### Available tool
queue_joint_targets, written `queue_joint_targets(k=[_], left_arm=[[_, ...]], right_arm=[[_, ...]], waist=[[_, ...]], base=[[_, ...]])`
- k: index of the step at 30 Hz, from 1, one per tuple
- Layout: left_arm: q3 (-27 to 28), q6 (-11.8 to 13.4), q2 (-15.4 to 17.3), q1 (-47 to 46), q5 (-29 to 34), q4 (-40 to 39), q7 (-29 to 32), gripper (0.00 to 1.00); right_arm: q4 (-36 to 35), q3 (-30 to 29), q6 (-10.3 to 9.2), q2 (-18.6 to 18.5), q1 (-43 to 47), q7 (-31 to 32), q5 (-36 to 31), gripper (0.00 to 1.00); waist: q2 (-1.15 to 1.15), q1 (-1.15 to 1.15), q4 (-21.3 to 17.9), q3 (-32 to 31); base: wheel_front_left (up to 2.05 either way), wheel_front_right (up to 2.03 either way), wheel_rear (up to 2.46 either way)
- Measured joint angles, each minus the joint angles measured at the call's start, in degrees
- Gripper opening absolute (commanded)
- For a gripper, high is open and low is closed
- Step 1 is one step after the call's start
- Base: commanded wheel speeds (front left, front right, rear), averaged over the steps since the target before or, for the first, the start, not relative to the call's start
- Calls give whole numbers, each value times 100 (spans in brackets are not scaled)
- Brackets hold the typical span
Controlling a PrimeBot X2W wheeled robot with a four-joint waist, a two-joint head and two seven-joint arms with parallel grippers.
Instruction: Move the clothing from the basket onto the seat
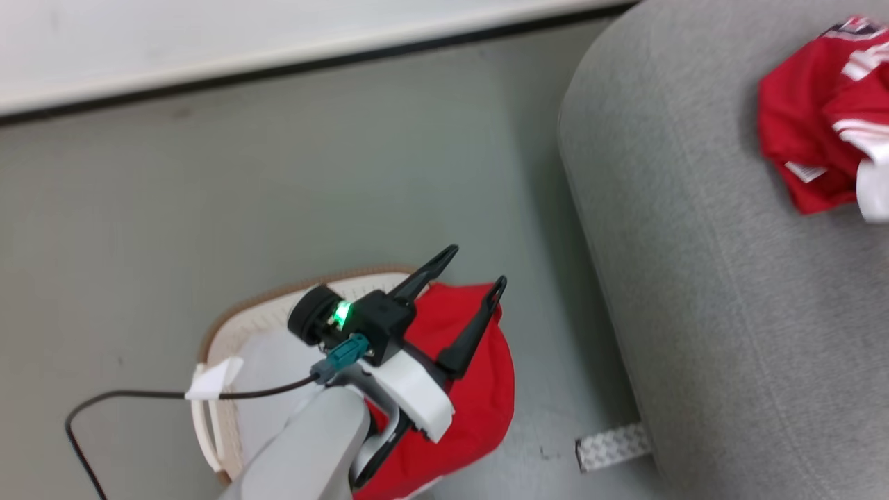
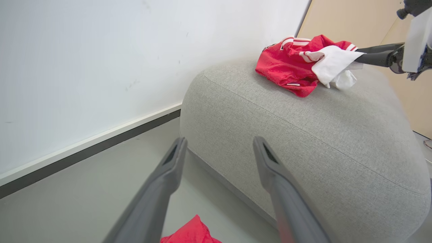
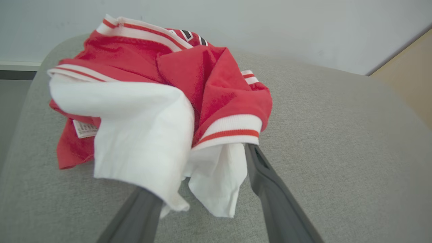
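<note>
On the light-grey seat [image 1: 729, 312] lies a crumpled red garment with white panels and stripes [image 1: 812, 132]. My right gripper [image 3: 209, 148] is open at its near edge; white fabric drapes over the left finger and hangs between the two. From the left wrist view that right gripper [image 2: 362, 57] reaches into the garment's [image 2: 290, 67] white part. My left gripper [image 1: 478, 265] is open and holds nothing. It hovers over the white basket [image 1: 278, 295], where more red clothing [image 1: 486, 389] spills over the rim nearest the seat.
A pale liner sheet [image 1: 271, 375] lines the basket. A dark cable [image 1: 139, 396] runs from the left wrist across the grey floor [image 1: 347, 173]. A patterned strip [image 1: 611, 444] lies at the seat's base. A white wall with a dark baseboard [image 1: 278, 66] stands behind.
</note>
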Motion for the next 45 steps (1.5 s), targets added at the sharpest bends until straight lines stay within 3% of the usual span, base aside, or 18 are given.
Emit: queue_joint_targets(k=[11, 15, 18, 22, 28, 35, 40, 45], left_arm=[[727, 110, -111, 725, -89, 80, 0, 100], [1081, 205, -123, 968, -98, -5, 0, 100], [1383, 276, -109, 1164, -121, -82, 0, 100], [1829, 449, -48, 1484, -107, -201, -1, 100], [2343, 534, -126, 1877, 32, -461, -1, 100], [2922, 481, -336, 2406, 354, -920, -1, 100], [3139, 470, -449, 2727, 548, -846, 0, 100], [3204, 454, -522, 2834, 682, -758, 0, 100]], right_arm=[[-1114, 611, 0, -694, 775, -436, 468, 100], [-1666, 492, 0, -857, 1234, -679, 510, 100], [-2047, 56, -1, -822, 1651, -779, 461, 100], [-3054, -936, 0, -360, 2357, -805, -75, 100], [-4478, -2141, -1, 928, 3888, -814, -1304, 100], [-5491, -2782, -1, 2147, 4991, -814, -2003, 100], [-5699, -2808, -1, 2550, 5275, -814, -2017, 100], [-5572, -2727, 0, 2685, 5327, -814, -2082, 100]], waist=[[0, -1, 101, -1325], [0, -2, 246, -1770], [0, -2, 412, -2016], [0, -2, 650, -2238], [0, -2, 924, -2419], [0, -1, 1113, -2451], [0, -1, 1166, -2427], [0, -1, 1223, -2403]], base=[[0, 0, 0], [0, 0, 0], [0, 0, 0], [0, 0, 0], [0, 0, 0], [0, 0, 0], [0, 0, 0], [0, 0, 0]])
